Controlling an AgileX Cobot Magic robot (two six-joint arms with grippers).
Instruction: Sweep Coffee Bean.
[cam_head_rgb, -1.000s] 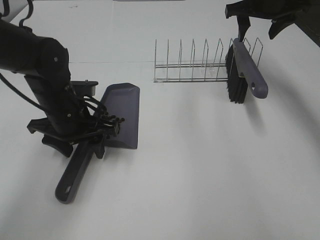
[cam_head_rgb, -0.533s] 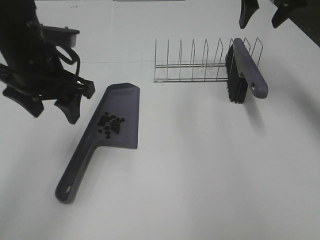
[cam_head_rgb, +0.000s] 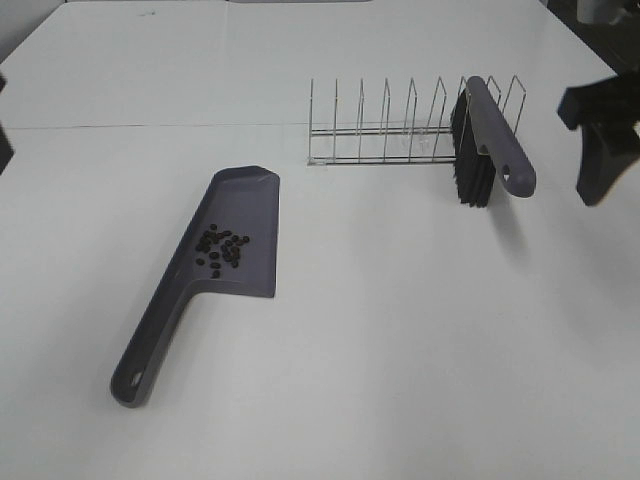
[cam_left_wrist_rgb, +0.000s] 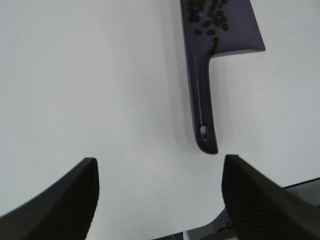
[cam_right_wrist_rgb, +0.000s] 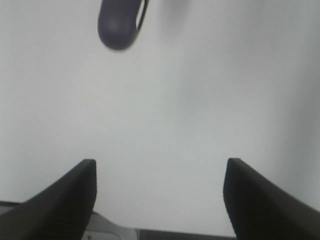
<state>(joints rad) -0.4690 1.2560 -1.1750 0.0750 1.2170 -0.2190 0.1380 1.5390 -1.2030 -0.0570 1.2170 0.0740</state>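
Observation:
The coffee beans (cam_head_rgb: 221, 248) lie as a small dark cluster in the pan of the purple-grey dustpan (cam_head_rgb: 200, 285), which rests flat on the white table. They also show in the left wrist view (cam_left_wrist_rgb: 209, 16), on the dustpan (cam_left_wrist_rgb: 202, 100). The brush (cam_head_rgb: 484, 142), with black bristles and a grey handle, leans in the wire rack (cam_head_rgb: 400, 125). Its handle end shows in the right wrist view (cam_right_wrist_rgb: 120, 22). My left gripper (cam_left_wrist_rgb: 157, 192) is open and empty, well off the dustpan's handle end. My right gripper (cam_right_wrist_rgb: 159, 195) is open and empty; part of it shows at the right edge (cam_head_rgb: 605, 135).
The white table (cam_head_rgb: 400, 350) spreads wide in front of the rack and to the right of the dustpan. The table's back edge runs along the top of the high view. The left arm is almost out of the high view.
My left arm let go of the dustpan, lifted off it and withdrew almost out of the high view to the left. My right gripper moved from above the brush to the right edge.

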